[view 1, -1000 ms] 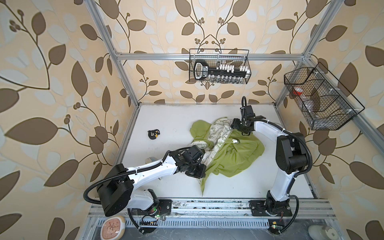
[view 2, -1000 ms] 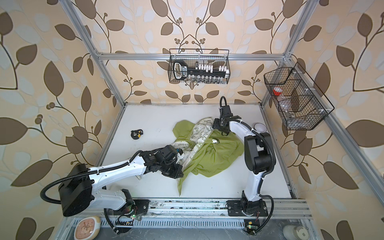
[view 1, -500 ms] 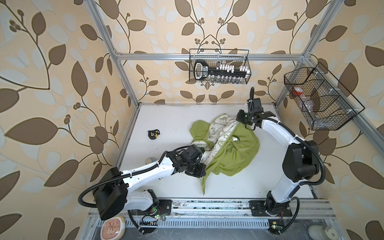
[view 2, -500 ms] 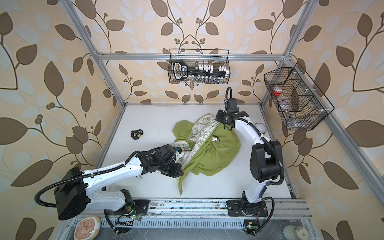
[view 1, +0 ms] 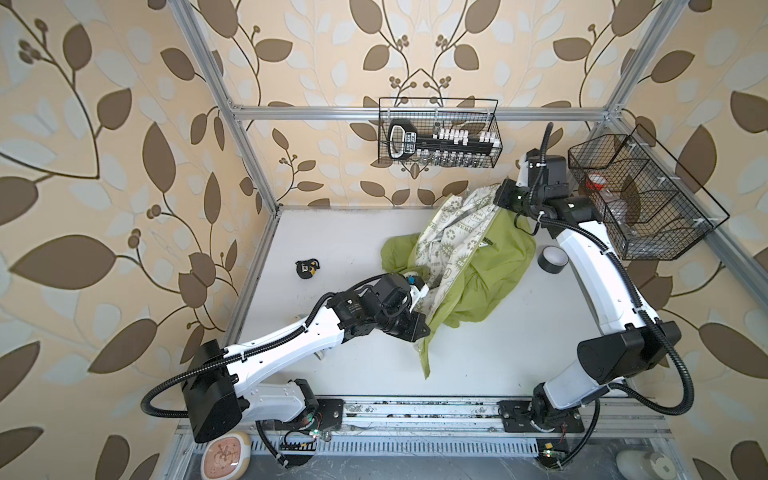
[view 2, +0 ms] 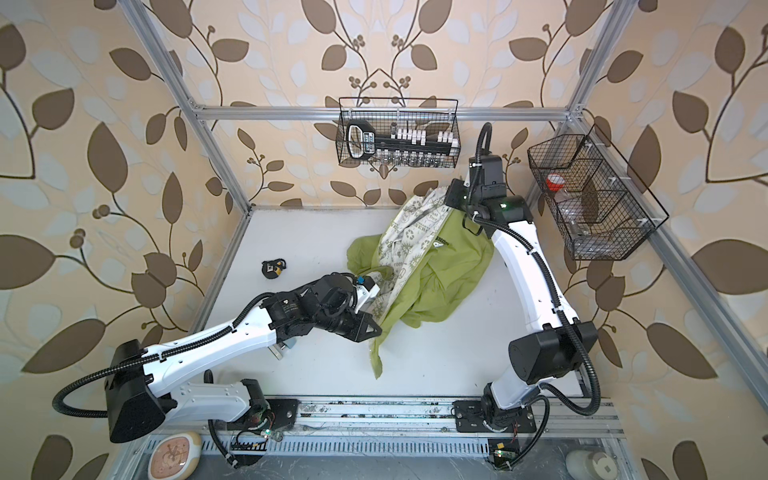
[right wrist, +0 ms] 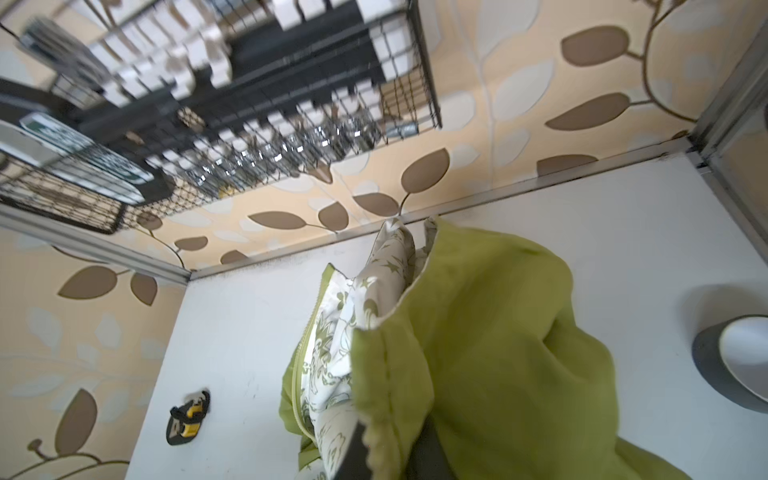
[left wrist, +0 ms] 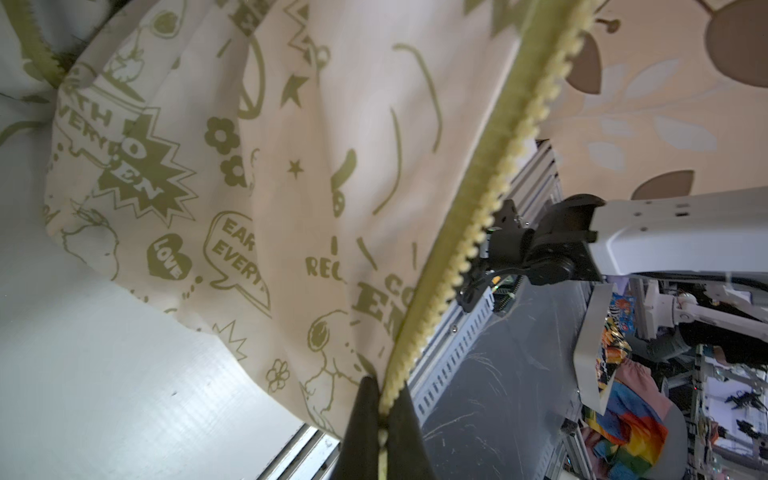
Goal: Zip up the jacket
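The jacket (view 1: 490, 266) lies in a loose heap on the white worktop (view 1: 332, 232), right of the middle and reaching toward the back right corner. It is wide open, with the pale printed lining (view 1: 453, 232) turned up and the green outer cloth bunched beside it.

The left gripper (view 1: 419, 328) sits low, nearer the front edge, and its jaws are pressed together on the lower end of one front edge. In the left wrist view the dark fingers (left wrist: 365, 415) pinch the tape, and a bare row of zipper teeth (left wrist: 478, 232) runs away from them, mated to nothing.

The right gripper (view 1: 498, 197) is raised near the back right corner. Its jaws are clamped on the upper end of the jacket, so the cloth is drawn up off the worktop between the two arms. The right wrist view shows green cloth and lining passing between its fingers (right wrist: 353, 449).

By these views the task is at an early stage — one zipper edge is gripped at both ends and pulled fairly straight, but no part of the zip is closed. The slider and the opposite row of teeth cannot be made out. What remains is to find and line up the two halves, seat the pin in the slider and run it up — most of the work.

A roll of tape (view 1: 552, 259) sits near the right edge, just beside the cloth.
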Controlling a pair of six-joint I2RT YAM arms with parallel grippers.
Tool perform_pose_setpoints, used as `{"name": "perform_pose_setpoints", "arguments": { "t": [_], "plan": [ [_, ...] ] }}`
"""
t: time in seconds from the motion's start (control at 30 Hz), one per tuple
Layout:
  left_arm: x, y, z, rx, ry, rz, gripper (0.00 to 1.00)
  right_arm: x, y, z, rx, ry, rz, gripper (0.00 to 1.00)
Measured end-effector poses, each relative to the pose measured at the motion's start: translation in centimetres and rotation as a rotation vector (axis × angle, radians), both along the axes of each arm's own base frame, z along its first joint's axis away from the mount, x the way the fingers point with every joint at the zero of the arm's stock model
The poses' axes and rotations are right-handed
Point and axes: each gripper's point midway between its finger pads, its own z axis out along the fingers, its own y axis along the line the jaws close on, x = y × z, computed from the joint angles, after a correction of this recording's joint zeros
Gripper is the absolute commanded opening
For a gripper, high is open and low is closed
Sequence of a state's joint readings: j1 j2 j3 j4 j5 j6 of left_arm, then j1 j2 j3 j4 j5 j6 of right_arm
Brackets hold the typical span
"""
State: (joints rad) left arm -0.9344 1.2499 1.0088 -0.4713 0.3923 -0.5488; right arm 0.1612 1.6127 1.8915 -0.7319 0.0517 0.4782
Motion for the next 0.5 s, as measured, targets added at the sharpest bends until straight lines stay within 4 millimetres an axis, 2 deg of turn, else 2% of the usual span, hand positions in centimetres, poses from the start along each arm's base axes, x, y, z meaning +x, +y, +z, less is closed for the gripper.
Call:
{"name": "perform_pose_setpoints", "arguments": {
  "t": [0.07,0.13,0.23,0.33,0.43,0.5],
  "plan": [
    [-0.8,-1.3,1.0,-0.032,-0.009,-0.042,0.00,-0.3,-1.0,1.5,-0.019,-0.022,-0.022,0.12],
    [-1.2,-2.0,1.2,-0.052,-0.007,-0.069,0.00,-0.2,-1.2,2.2,-0.032,-0.025,-0.029,0.12],
    [-1.2,-2.8,0.7,-0.059,0.008,-0.084,0.00,1.0,-0.5,1.5,-0.056,0.000,-0.017,0.19],
    [-0.9,-3.1,-0.6,-0.032,0.028,-0.083,0.00,3.7,1.4,-1.8,-0.092,0.061,0.014,0.39],
    [-0.1,-3.3,-2.5,0.012,0.054,-0.062,0.00,6.3,3.9,-7.3,-0.127,0.168,0.058,0.60],
    [1.1,-3.2,-4.3,0.039,0.087,-0.031,0.00,7.2,5.3,-11.3,-0.153,0.250,0.087,0.71]
  ]
}}
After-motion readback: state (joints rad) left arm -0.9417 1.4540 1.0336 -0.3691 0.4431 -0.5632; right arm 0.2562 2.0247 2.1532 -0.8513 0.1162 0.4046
